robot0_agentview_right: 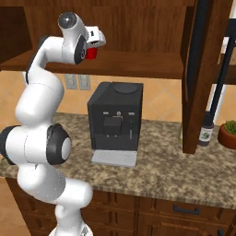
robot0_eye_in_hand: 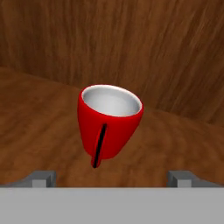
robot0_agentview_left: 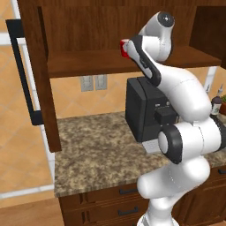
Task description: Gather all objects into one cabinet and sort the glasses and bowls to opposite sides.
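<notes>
- Fingertips (robot0_eye_in_hand: pixel 43 177) of the gripper (robot0_eye_in_hand: pixel 111 177) are showing at the bottom of the hand view, standing wide apart and gripping nothing.
- Just beyond them, a red cup (robot0_eye_in_hand: pixel 109 124) is sitting on the cabinet shelf (robot0_eye_in_hand: pixel 39 127), between the two tips but touching neither; its white inside is facing up and its thin handle is pointing toward the camera.
- Behind the cup, the wooden back wall (robot0_eye_in_hand: pixel 131 43) of the cabinet is rising close by.
- From the left base view, the arm is reaching up into the open cabinet (robot0_agentview_left: pixel 88 39), and the red cup (robot0_agentview_left: pixel 124 48) is peeking out beside the hand on the shelf.
- From the right base view, the same red cup (robot0_agentview_right: pixel 91 53) is sitting just below the hand on the shelf (robot0_agentview_right: pixel 138 64).
- Below the shelf, a black coffee machine (robot0_agentview_right: pixel 115 122) is standing on the granite counter (robot0_agentview_right: pixel 161 170).
- The cabinet door (robot0_agentview_left: pixel 37 75) is hanging open, its black bar handle (robot0_agentview_left: pixel 20 75) facing outward.
</notes>
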You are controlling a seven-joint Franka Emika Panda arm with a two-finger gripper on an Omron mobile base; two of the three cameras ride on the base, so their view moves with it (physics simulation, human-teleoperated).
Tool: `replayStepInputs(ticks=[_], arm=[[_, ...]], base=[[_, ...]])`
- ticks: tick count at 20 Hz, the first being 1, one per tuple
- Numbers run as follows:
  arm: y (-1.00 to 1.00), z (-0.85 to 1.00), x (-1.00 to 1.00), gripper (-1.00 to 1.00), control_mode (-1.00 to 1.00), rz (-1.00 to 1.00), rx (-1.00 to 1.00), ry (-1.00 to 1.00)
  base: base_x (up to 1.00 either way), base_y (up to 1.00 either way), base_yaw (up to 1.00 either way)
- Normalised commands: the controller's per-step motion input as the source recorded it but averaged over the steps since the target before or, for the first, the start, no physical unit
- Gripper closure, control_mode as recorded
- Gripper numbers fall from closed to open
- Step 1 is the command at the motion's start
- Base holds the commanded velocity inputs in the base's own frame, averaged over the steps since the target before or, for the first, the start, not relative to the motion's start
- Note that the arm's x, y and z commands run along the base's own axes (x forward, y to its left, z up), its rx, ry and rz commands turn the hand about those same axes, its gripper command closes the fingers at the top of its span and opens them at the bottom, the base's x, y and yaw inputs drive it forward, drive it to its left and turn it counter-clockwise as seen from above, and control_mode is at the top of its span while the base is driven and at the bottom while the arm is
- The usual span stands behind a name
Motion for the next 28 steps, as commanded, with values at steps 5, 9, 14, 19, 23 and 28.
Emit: replayStepInputs(ticks=[5, 9, 14, 19, 23, 28], arm=[[0.00, -0.30, -0.12, -1.00, -1.00, 0.00, 0.04, -0.12], [0.00, -0.21, -0.02, -1.00, -1.00, 0.00, 0.00, -0.07], [0.07, 0.00, 0.12, -1.00, -1.00, -0.01, 0.00, 0.01], [0.18, 0.00, 0.30, -1.00, -1.00, -0.01, 0.00, 0.06], [0.04, 0.00, 0.18, -1.00, -1.00, -0.02, 0.00, 0.00], [0.00, 0.00, 0.14, -1.00, -1.00, 0.00, 0.00, 0.00]], base=[[0.00, 0.00, 0.00], [0.00, 0.00, 0.00], [0.00, 0.00, 0.00], [0.00, 0.00, 0.00], [0.00, 0.00, 0.00], [0.00, 0.00, 0.00]])
